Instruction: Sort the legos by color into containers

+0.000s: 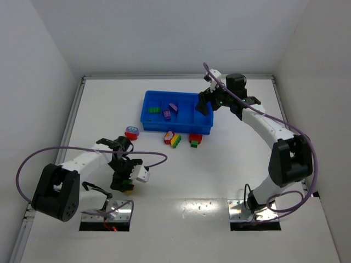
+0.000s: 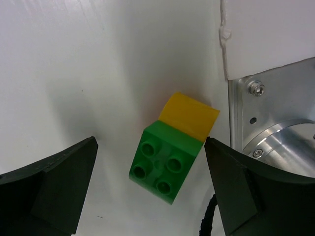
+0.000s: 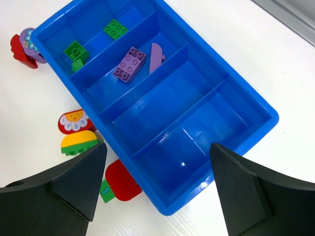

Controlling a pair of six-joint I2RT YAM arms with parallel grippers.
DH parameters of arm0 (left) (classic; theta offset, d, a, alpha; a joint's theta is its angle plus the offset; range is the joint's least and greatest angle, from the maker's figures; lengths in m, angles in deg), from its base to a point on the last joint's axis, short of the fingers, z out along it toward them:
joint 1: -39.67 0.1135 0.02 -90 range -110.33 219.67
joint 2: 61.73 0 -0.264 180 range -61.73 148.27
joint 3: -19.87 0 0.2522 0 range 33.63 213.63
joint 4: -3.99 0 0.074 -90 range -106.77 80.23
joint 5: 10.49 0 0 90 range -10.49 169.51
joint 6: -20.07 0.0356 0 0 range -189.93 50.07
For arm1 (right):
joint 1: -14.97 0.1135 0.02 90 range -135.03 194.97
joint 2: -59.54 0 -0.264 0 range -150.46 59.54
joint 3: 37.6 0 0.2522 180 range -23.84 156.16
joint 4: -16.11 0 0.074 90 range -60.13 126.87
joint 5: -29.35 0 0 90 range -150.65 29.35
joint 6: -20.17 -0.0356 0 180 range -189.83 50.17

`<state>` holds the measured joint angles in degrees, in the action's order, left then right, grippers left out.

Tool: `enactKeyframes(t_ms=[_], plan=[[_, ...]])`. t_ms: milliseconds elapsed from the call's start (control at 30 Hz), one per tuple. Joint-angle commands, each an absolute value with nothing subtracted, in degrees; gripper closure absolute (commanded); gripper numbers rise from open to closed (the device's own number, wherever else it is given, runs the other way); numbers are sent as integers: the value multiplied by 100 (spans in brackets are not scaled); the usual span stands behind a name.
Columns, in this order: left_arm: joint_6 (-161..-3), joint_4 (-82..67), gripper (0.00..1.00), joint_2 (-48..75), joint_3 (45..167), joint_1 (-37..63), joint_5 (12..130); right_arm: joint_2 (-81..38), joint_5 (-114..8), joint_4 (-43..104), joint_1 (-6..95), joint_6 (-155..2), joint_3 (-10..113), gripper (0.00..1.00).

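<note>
Overhead, the released left gripper (image 1: 126,183) mostly hides a green-yellow lego (image 2: 167,157); the released right gripper (image 1: 205,104) covers part of the tray (image 1: 175,130).

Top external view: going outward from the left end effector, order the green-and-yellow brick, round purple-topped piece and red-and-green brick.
1. green-and-yellow brick, between the open fingers of the left end effector.
2. round purple-topped piece, beyond it, left of the blue tray.
3. red-and-green brick, in front of the tray's right half.

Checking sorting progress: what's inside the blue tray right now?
Green legos lie in one end compartment of the blue tray, purple legos in the next; the other two are bare. From above, the right claw covers part of the last one.
</note>
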<state>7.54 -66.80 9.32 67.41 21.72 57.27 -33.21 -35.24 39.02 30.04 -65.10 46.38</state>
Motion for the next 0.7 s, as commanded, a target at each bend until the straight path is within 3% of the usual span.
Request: enactKeyframes(t_ms=[0, 133, 267, 300, 367, 400, 500, 667], plan=[[1049, -6647, 2, 1016, 6878, 2121, 5788, -3397, -3393, 3787, 2974, -6491, 4894, 15], [724, -6295, 8, 1069, 6878, 2121, 5683, -3397, -3393, 3787, 2974, -6491, 4894, 15], [592, -6136, 39, 1017, 6931, 2191, 5560, -3397, -3393, 3787, 2974, -6491, 4841, 15], [592, -6084, 55, 1016, 6931, 2192, 5482, -3397, -3393, 3787, 2974, -6491, 4841, 15], [592, -6014, 71, 964, 6931, 2323, 5411, -3449, -3393, 3734, 2974, -6491, 4841, 15], [496, -6013, 83, 911, 7001, 2324, 5411, -3450, -3393, 3734, 2974, -6491, 4841, 15], [-99, -5418, 98, 858, 7141, 2472, 5165, -3502, -3340, 3734, 2974, -6491, 4841, 15], [-1286, -5073, 99, 1199, 7905, 2605, 4419, -3503, -2674, 3682, 2974, -6544, 4727, 15]])
